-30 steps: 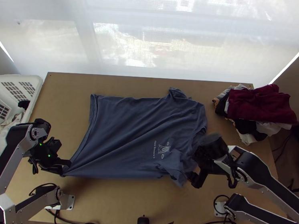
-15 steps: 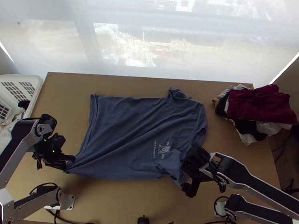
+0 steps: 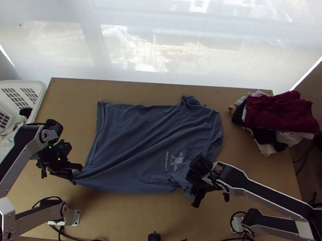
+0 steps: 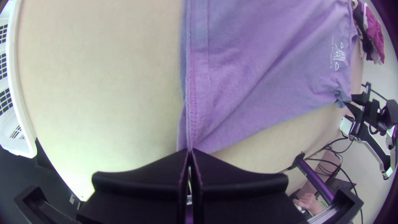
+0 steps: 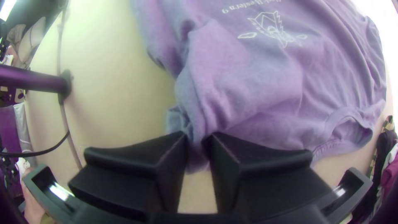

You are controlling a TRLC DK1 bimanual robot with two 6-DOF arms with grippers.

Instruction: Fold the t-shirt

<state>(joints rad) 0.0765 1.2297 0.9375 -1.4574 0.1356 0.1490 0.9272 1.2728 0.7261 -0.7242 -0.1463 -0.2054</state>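
Note:
The blue t-shirt (image 3: 142,145) lies spread on the table, hem to the left, collar to the right, with slanting creases running from its lower left corner. At that corner is my left gripper (image 3: 77,172); in the left wrist view the same gripper (image 4: 190,151) is shut on the hem of the t-shirt (image 4: 257,74). My right gripper (image 3: 195,201) is at the sleeve on the near side, partly covering it. In the right wrist view, bunched sleeve cloth of the t-shirt (image 5: 248,79) is pinched between the fingers of this gripper (image 5: 199,141).
A pile of clothes with a dark red piece on top (image 3: 282,111) sits at the table's right side. A white basket (image 3: 39,90) stands at the left edge. Bare table (image 3: 130,214) and cables lie along the near side.
My left gripper has moved slightly up the picture and to the right, the hem corner shifting with it. The right gripper has travelled left and a little down over the near sleeve.

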